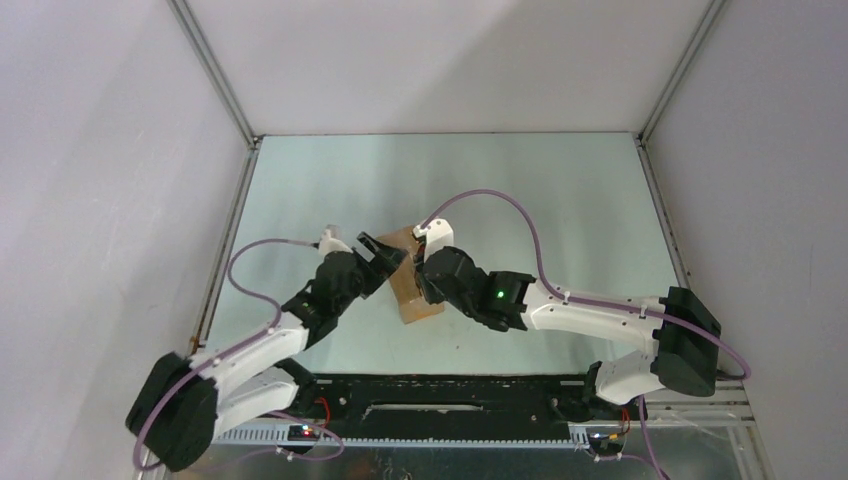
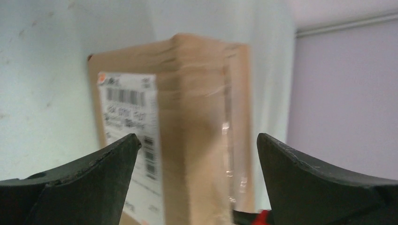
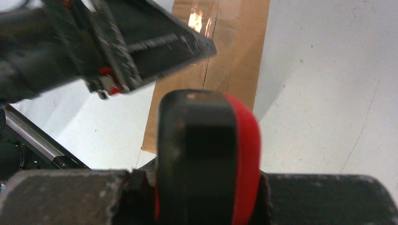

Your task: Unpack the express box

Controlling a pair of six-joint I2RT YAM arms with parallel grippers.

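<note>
Bench [image 1: 560, 200] surface is pale green, closed in by plain grey walls [image 1: 100, 150] with metal rails [image 1: 225, 90] along the edges. Near its middle stands the express box [image 1: 418, 303], its shipping label [image 2: 131, 117] facing the left end effector [image 1: 383, 252], whose jaws gape wide and empty just before it. The right end effector [image 1: 430, 272] is clamped on a red-and-black utility knife [image 3: 206, 150] beside the box. Open surface lies toward the far and side edges.

Brown, tape-sealed express box [image 1: 415, 300], white barcode label on one side
</note>
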